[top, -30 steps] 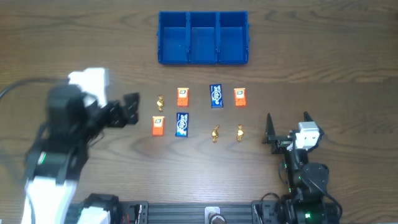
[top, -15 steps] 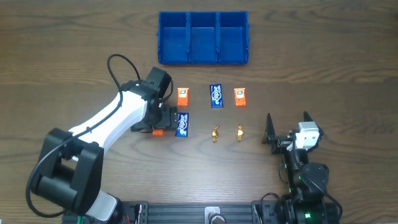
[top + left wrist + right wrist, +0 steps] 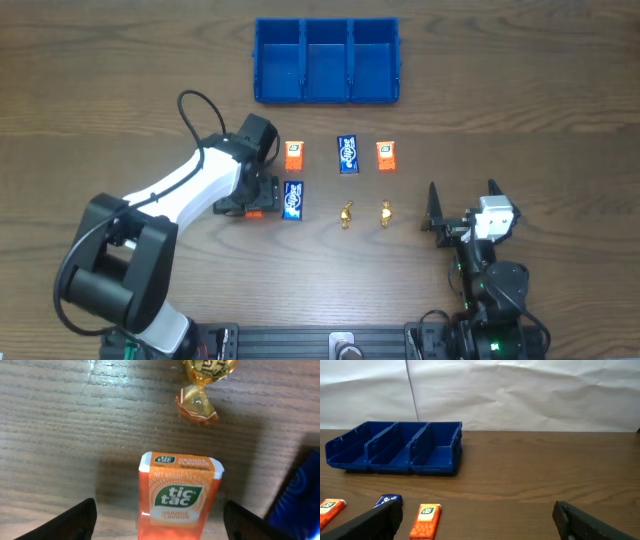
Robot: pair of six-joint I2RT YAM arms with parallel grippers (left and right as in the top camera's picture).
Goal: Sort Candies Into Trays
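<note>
My left gripper is low over an orange candy box and stands open, one finger on each side of the box without touching it. A gold wrapped candy lies just beyond that box, and a blue packet lies beside it. Loose on the table are two more orange boxes, two blue packets and two gold candies. The blue three-compartment tray stands at the back. My right gripper rests open near its base, to the right of the candies.
The right wrist view looks across bare wood to the tray, with an orange box and a blue packet in front of it. A black cable loops off the left arm. A white wall stands behind the table.
The left arm swung in from the table's left side to the leftmost candies and lowered over the orange box. The right arm has not moved.
</note>
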